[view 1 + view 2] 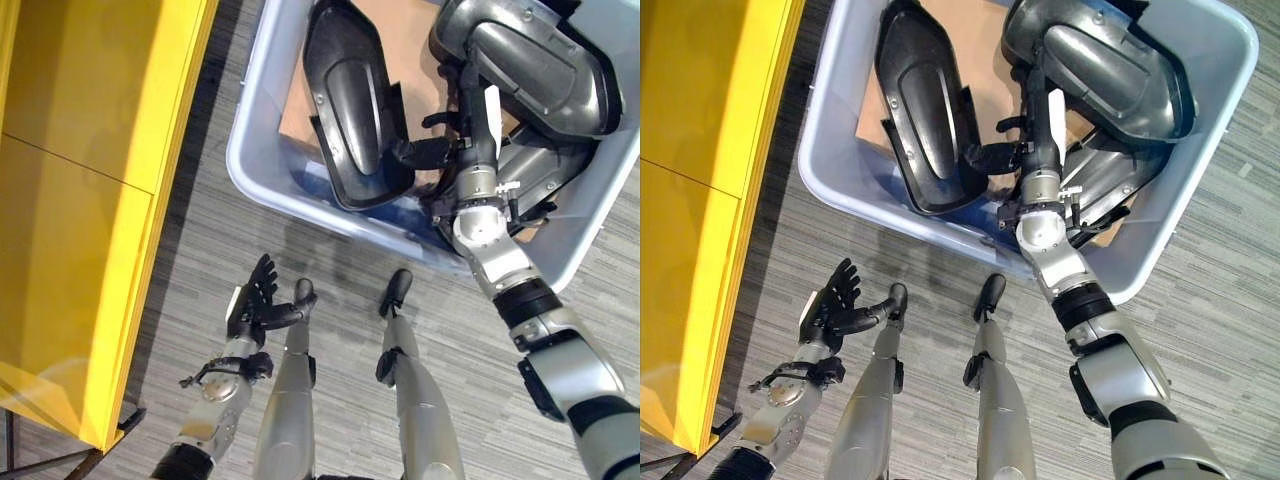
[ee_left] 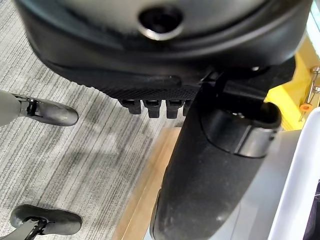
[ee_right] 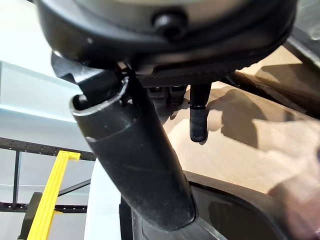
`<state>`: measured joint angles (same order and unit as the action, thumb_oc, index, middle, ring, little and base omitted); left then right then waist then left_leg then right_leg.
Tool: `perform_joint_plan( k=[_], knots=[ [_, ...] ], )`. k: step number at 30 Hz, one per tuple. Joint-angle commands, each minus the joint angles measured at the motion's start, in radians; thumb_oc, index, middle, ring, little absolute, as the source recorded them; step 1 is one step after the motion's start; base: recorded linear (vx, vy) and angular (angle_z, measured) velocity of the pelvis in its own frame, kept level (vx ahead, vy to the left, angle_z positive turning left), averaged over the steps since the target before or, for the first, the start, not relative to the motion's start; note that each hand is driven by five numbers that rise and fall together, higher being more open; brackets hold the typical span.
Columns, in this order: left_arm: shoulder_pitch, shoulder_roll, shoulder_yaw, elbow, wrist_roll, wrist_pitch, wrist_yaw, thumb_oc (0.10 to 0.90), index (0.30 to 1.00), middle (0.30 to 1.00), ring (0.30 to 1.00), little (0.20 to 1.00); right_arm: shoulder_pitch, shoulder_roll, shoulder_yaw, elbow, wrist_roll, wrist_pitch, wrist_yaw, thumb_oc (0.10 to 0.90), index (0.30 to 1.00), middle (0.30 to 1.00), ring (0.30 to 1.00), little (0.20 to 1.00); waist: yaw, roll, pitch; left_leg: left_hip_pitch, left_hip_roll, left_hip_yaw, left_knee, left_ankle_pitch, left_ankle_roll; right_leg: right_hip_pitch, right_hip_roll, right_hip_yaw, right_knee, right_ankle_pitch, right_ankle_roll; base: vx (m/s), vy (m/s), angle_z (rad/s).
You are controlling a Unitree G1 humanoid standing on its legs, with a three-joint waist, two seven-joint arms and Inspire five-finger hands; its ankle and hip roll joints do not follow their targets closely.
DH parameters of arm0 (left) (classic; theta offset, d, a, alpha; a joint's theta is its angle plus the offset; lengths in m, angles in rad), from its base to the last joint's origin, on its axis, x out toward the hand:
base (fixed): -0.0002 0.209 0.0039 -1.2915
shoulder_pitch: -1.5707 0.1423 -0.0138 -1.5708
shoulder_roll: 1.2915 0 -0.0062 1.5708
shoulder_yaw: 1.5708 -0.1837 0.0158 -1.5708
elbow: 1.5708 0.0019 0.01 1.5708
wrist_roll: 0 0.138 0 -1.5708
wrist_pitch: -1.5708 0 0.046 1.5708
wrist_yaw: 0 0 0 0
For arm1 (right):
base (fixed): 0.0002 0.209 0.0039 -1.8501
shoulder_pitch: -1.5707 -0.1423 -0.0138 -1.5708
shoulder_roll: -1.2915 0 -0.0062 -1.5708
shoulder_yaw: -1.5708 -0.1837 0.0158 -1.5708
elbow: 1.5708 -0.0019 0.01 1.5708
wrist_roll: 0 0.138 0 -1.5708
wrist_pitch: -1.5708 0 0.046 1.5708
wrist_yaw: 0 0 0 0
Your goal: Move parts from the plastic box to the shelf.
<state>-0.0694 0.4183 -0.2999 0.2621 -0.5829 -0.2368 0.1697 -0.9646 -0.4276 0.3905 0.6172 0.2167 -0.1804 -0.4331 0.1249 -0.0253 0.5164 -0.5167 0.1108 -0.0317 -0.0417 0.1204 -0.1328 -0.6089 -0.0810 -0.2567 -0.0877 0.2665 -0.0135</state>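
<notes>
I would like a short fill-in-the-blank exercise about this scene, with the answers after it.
1. The dark parts lie inside the pale plastic ____.
2. The hand reaching into the box is the robot's ____ hand.
3. The left hand hangs over the ____, holding nothing.
4. The shelf beside the box is ____ in colour.

Answers: box; right; floor; yellow

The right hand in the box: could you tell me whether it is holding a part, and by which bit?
The right hand reaches between the dark parts in the plastic box, thumb towards the left part's edge. Its fingers are spread and grip nothing.
</notes>
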Motion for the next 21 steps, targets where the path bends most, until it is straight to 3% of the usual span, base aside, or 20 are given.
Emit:
perform_joint_plan(
  k=[1, 8, 21],
  knots=[
    [0.028, 0.066, 0.001, -0.143, 0.008, -0.067, 0.017, 0.900, 1.000, 1.000, 1.000, 1.000, -0.074, 0.026, 0.105, 0.142, -0.033, 0.051, 0.050, 0.900, 1.000, 1.000, 1.000, 1.000, 0.018, -0.006, 0.004, -0.050, -0.041, 0.036, 0.043, -0.014, 0.071, 0.139, -0.099, 0.044, 0.000, -0.117, 0.162, 0.01, -0.001, 0.04],
    [0.015, 0.063, 0.006, -0.152, 0.018, -0.075, 0.028, 0.900, 1.000, 1.000, 1.000, 1.000, -0.106, 0.055, 0.179, 0.279, -0.161, 0.093, 0.069, 0.900, 1.000, 1.000, 1.000, 1.000, 0.024, -0.009, 0.004, -0.080, -0.046, 0.024, 0.047, -0.011, 0.075, 0.122, -0.099, 0.038, 0.000, -0.117, 0.163, 0.01, -0.002, 0.02],
    [0.007, 0.053, 0.015, -0.151, 0.040, -0.079, 0.046, 0.900, 1.000, 1.000, 1.000, 1.000, -0.052, 0.124, 0.266, 0.319, -0.341, 0.133, 0.103, 0.900, 1.000, 1.000, 1.000, 1.000, 0.036, -0.027, 0.004, -0.100, -0.046, 0.006, 0.041, -0.013, 0.075, 0.112, -0.094, 0.023, 0.000, -0.122, 0.169, 0.01, 0.001, 0.04]
  ],
)
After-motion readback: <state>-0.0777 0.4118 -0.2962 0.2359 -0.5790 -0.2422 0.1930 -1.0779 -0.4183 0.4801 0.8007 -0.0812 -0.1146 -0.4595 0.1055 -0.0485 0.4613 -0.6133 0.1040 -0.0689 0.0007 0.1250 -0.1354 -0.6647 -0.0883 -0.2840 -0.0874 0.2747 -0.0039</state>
